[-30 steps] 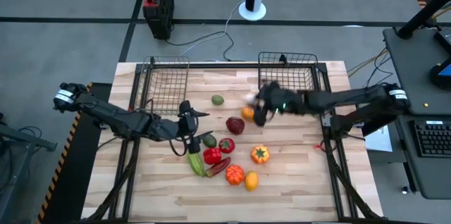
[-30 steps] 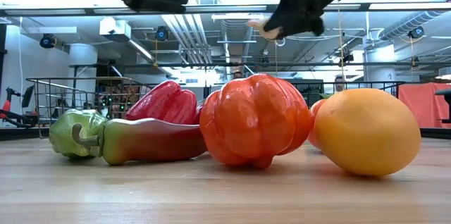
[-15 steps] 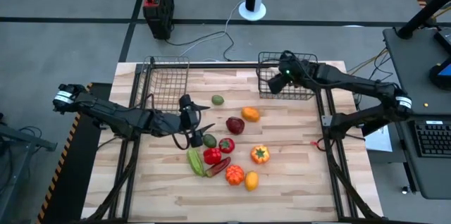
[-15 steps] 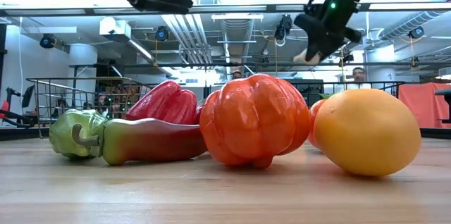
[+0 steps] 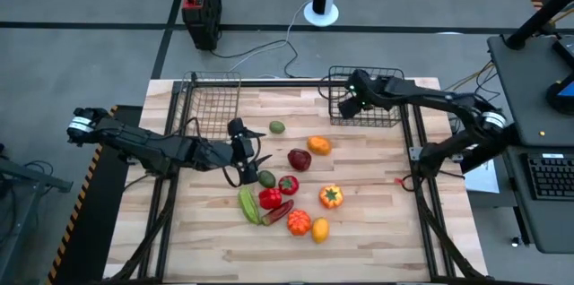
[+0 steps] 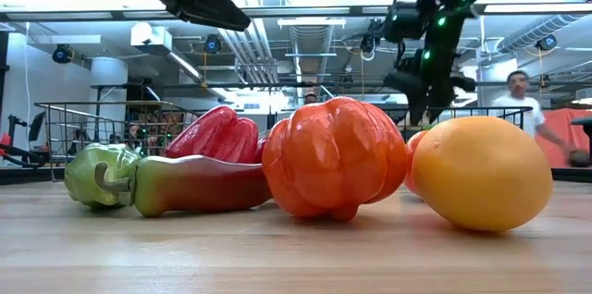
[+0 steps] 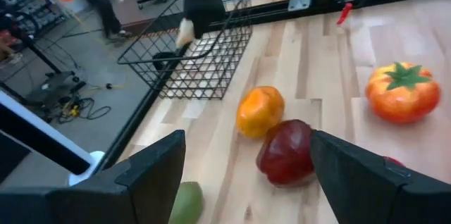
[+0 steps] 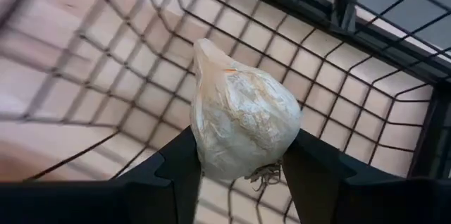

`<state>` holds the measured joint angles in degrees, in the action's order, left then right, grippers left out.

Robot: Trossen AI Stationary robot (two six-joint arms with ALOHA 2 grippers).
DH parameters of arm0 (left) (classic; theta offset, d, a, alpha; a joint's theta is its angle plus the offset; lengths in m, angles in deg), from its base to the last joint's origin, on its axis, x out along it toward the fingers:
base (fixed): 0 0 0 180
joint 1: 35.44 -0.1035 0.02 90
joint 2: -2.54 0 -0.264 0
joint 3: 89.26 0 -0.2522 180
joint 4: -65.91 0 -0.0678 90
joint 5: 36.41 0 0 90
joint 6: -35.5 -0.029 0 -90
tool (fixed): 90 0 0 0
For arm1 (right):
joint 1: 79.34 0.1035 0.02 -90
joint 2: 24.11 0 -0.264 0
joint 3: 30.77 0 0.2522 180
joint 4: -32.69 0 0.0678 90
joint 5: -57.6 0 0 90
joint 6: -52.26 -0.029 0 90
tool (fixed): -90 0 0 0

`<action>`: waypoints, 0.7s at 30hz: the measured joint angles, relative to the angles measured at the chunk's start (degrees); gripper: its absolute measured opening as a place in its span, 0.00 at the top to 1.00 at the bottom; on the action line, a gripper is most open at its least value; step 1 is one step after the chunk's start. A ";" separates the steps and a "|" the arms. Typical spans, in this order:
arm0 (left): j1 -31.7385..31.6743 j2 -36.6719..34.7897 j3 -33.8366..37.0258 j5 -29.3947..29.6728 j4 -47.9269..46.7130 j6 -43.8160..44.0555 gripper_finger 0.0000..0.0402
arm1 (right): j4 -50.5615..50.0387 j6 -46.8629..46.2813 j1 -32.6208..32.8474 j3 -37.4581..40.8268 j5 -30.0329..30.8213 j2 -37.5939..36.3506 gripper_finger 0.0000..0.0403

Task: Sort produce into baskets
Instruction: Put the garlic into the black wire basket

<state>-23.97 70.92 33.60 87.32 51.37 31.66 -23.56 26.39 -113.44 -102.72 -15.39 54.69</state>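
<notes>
Right tool (image 8: pixel 236 175) pinches a white garlic bulb (image 8: pixel 239 122) between its fingers, hanging over the right basket (image 5: pixel 369 97) at the surface's (image 5: pixel 377 222) far side. Left tool (image 5: pixel 256 155) hovers with fingers spread, just beside the dark maroon piece (image 5: pixel 299 159). Remaining produce lies near the maroon piece: orange fruit (image 5: pixel 317 145), green lime (image 5: pixel 277 127), red peppers, yellow lemon (image 5: pixel 320 229). Left basket (image 5: pixel 208 106) sits well apart from the right basket.
</notes>
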 joint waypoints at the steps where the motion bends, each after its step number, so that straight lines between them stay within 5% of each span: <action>1: -0.32 0.00 0.00 -0.03 -0.05 -0.05 0.29 | -0.01 0.51 -0.31 -0.45 -0.51 1.33 0.59; 14: -0.86 0.00 0.00 -1.81 -0.68 0.35 0.29 | 0.04 6.26 -1.81 -6.21 -1.12 10.17 0.59; 21: -0.81 0.00 0.00 -1.83 -0.66 1.38 0.29 | -0.30 6.78 -2.54 -6.22 -3.22 10.09 0.50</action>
<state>-24.79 70.92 33.60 85.49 50.72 33.04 -23.86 33.17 -115.98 -108.94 -18.61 64.78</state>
